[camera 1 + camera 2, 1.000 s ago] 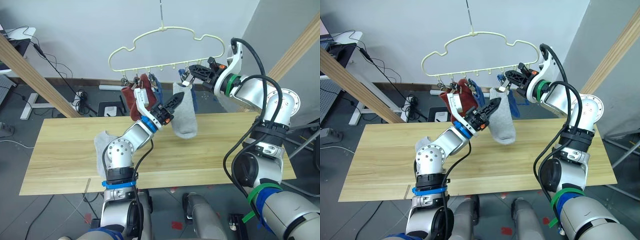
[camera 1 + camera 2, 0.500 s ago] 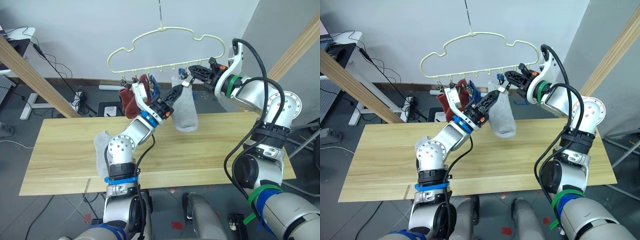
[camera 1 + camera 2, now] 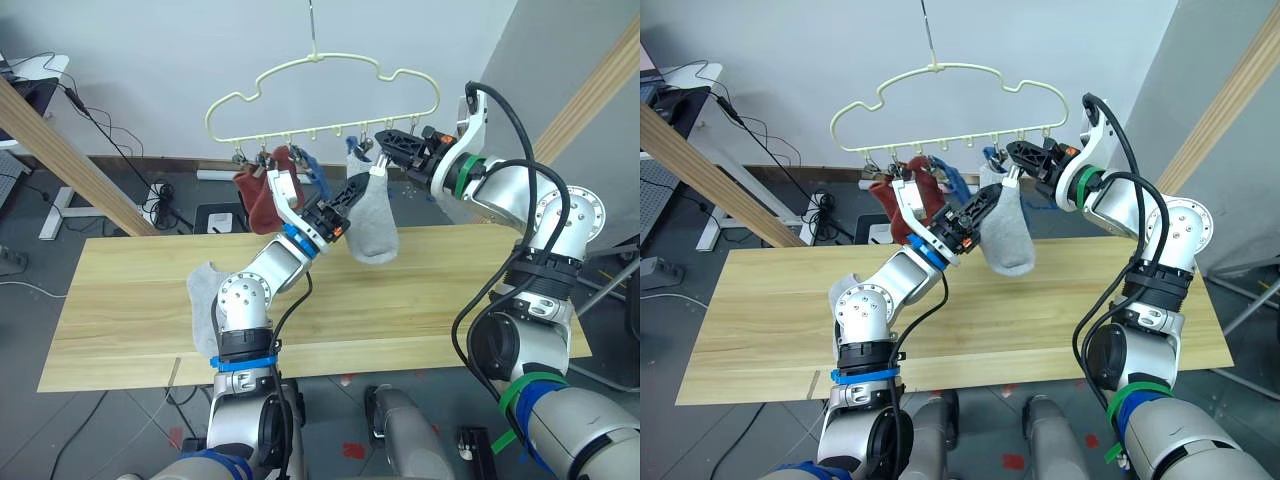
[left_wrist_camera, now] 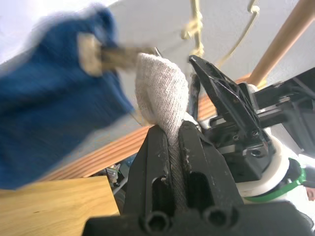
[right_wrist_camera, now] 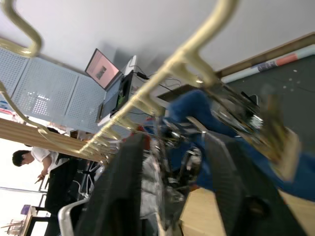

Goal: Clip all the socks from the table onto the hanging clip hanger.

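Surface: long light wood table [image 3: 120, 300] set before a grey wall, cables on the floor behind it.
Clip hanger [image 3: 300, 75]: pale yellow, cloud-shaped, hanging from a thin hook line above the table's far edge.
Hung socks: red socks [image 3: 262, 195] at the hanger's 7 o'clock end; a blue sock [image 3: 310, 172] just beside them toward the middle.
Grey sock [image 3: 374, 222]: hangs below the hanger's right half, its top edge raised to a clip [image 3: 357, 152].
Left gripper [image 3: 345, 200]: fingers clamped on the grey sock's upper part, cloth pinched between them in the left wrist view.
Right gripper [image 3: 392, 148]: at the clip at the grey sock's 12 o'clock; fingers apart, apparently astride the clip, though contact is unclear.
Second grey sock [image 3: 205, 300]: lies on the table, partly behind the left arm.
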`<move>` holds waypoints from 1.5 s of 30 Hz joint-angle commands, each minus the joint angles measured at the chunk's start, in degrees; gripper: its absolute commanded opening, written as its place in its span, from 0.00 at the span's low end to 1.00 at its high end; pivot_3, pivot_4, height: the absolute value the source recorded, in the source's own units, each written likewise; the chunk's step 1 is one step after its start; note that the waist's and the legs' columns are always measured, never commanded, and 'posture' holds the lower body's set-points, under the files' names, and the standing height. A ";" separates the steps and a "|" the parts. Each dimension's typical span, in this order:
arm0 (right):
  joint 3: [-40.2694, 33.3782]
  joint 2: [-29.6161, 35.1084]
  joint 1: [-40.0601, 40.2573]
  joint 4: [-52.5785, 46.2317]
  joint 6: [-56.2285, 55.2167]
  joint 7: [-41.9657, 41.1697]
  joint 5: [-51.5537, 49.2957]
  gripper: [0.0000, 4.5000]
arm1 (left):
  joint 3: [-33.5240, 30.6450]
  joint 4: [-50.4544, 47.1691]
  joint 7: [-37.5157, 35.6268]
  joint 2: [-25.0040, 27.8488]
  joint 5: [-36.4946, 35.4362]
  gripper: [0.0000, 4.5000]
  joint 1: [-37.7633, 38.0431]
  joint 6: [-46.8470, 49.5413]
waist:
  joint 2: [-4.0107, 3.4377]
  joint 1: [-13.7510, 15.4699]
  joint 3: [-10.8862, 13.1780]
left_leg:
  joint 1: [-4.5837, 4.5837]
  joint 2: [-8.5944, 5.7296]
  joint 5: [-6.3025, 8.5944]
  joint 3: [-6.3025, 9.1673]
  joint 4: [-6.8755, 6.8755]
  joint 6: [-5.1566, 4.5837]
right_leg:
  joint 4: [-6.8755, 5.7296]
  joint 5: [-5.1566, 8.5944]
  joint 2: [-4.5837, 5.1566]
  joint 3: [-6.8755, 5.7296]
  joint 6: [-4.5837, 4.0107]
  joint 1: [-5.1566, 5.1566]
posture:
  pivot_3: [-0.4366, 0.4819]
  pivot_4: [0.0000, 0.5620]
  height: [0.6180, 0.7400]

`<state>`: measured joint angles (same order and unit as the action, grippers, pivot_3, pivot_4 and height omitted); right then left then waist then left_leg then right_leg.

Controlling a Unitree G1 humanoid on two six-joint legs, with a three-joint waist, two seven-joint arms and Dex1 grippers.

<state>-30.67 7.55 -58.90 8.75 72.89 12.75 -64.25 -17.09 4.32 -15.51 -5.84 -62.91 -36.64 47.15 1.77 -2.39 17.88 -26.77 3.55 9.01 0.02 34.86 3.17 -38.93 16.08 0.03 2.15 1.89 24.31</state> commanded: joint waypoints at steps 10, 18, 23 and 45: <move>0.63 2.72 0.81 -4.49 -1.16 -1.41 -2.55 1.00 | 3.10 -1.91 -2.00 1.82 3.52 0.13 -0.46 -3.84 | 0.00 -0.59 0.00 | 0.00 0.00 0.00 -0.01 0.00 0.00 | -0.01 -0.01 -0.01 0.01 -0.02 0.00 | 0.35 0.55 1.00; 3.74 6.84 8.80 -17.20 1.02 -1.84 -6.15 1.00 | 4.67 -4.73 -2.36 5.45 4.56 0.62 2.47 -1.49 | 0.00 -0.87 0.00 | -0.01 0.03 0.00 -0.01 -0.01 0.00 | -0.01 0.01 -0.03 0.04 0.02 0.03 | 0.36 0.55 1.00; 6.50 8.93 15.60 -25.46 -1.71 -1.87 -3.97 1.00 | 7.39 -13.05 -4.34 13.89 6.49 0.95 8.42 1.87 | -0.03 -1.01 0.00 | 0.00 0.07 0.00 -0.02 -0.02 0.00 | -0.05 0.01 -0.06 0.07 0.02 0.05 | 0.38 0.56 1.00; 33.76 7.19 26.99 -25.68 -41.53 -8.74 45.51 0.61 | 6.08 -33.79 -12.65 34.57 21.35 1.00 26.97 -12.81 | -0.09 0.71 0.02 | 0.06 0.09 -0.01 -0.10 -0.03 0.04 | -0.05 0.11 -0.02 0.19 0.19 0.13 | 0.50 0.56 1.00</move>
<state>3.04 15.24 -30.42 -17.15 34.96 4.29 -21.32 -9.59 -27.16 -28.08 29.36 -40.29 -8.80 35.93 1.69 -1.68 17.90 -26.71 3.64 9.01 -0.08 34.84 3.21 -38.98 16.19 0.02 2.34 2.08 24.44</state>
